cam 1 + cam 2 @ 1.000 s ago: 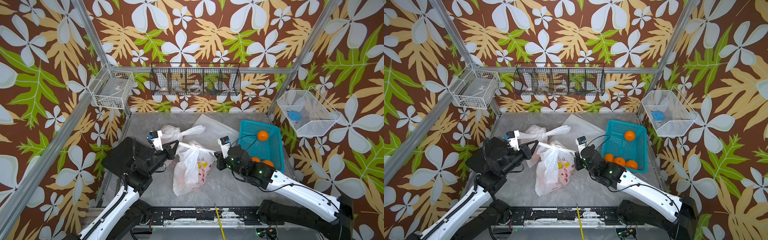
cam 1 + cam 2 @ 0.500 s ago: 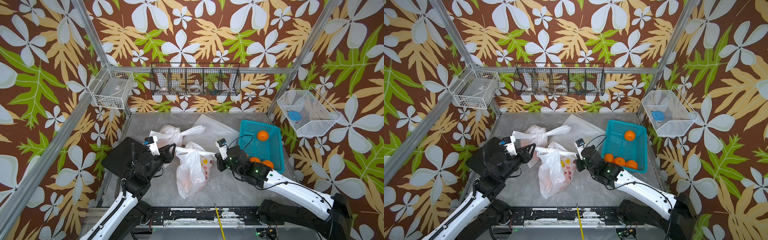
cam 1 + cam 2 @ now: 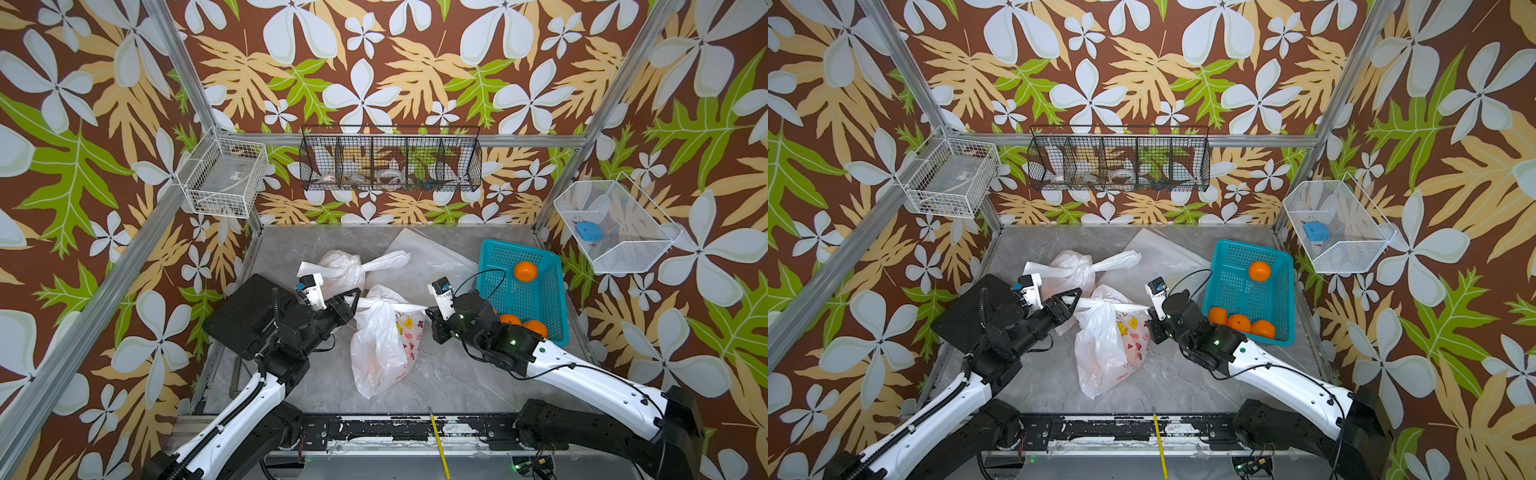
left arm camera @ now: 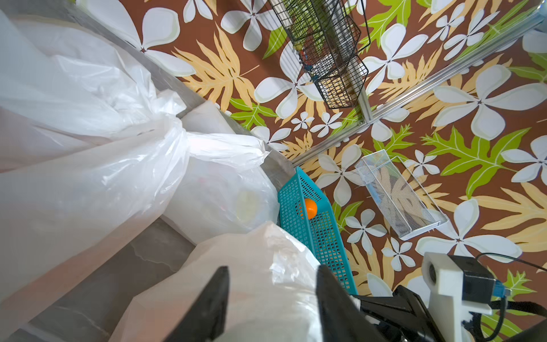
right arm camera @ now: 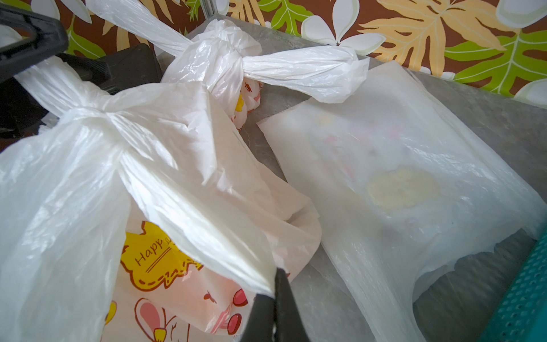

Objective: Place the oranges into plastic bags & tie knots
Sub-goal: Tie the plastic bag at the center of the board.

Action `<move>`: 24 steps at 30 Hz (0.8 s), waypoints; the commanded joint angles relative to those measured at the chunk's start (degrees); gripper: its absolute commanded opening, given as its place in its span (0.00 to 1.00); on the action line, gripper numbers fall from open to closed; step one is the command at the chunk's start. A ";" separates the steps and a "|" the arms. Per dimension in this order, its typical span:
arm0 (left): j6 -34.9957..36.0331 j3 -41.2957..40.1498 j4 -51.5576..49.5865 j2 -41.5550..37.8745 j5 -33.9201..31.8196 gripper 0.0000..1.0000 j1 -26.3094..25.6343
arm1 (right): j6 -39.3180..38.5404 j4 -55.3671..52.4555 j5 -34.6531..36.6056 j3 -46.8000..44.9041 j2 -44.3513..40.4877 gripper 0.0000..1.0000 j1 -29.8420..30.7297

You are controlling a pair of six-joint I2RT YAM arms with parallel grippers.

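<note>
A printed plastic bag point(image 3: 380, 349) point(image 3: 1108, 353) stands mid-table, with an orange tint showing through it. Its two handles cross in a loose knot point(image 5: 88, 111). My left gripper point(image 3: 353, 297) point(image 4: 272, 269) is closing round a bunch of white plastic at one handle end. My right gripper point(image 3: 430, 311) point(image 5: 275, 284) is shut on the other handle strip. Behind stands a tied bag point(image 3: 345, 268) with a tight knot point(image 5: 233, 68). A flat bag point(image 5: 399, 183) lies at the back. Several oranges point(image 3: 1259, 271) point(image 3: 1239, 323) sit in the teal basket point(image 3: 1237, 257).
A black pad point(image 3: 245, 320) lies under my left arm by the left wall. The teal basket point(image 3: 498, 257) stands right behind my right wrist. Wire baskets point(image 3: 390, 158) hang on the walls. A yellow stick point(image 3: 436, 436) lies at the front edge.
My left gripper opened off the handle and is closing on the plastic again. The bag sagged and shifted a little. The right gripper kept its hold.
</note>
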 commanded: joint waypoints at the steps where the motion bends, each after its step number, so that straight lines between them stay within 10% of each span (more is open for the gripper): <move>1: 1.14 1.19 0.83 -0.24 -0.80 0.15 0.23 | 0.08 -0.93 1.73 0.21 -0.32 0.00 -0.01; 3: 2.07 2.03 -0.91 0.01 -0.74 0.00 0.24 | -0.07 -1.17 2.24 0.21 -0.36 0.00 -0.01; 16: 13.33 4.93 -16.59 -3.18 -4.11 0.00 10.40 | 5.92 -17.19 28.88 4.41 2.86 0.00 -3.65; 24: 12.72 -1.07 -15.08 -3.33 -0.48 0.00 19.10 | 8.22 -18.82 32.06 -0.40 3.98 0.00 -9.87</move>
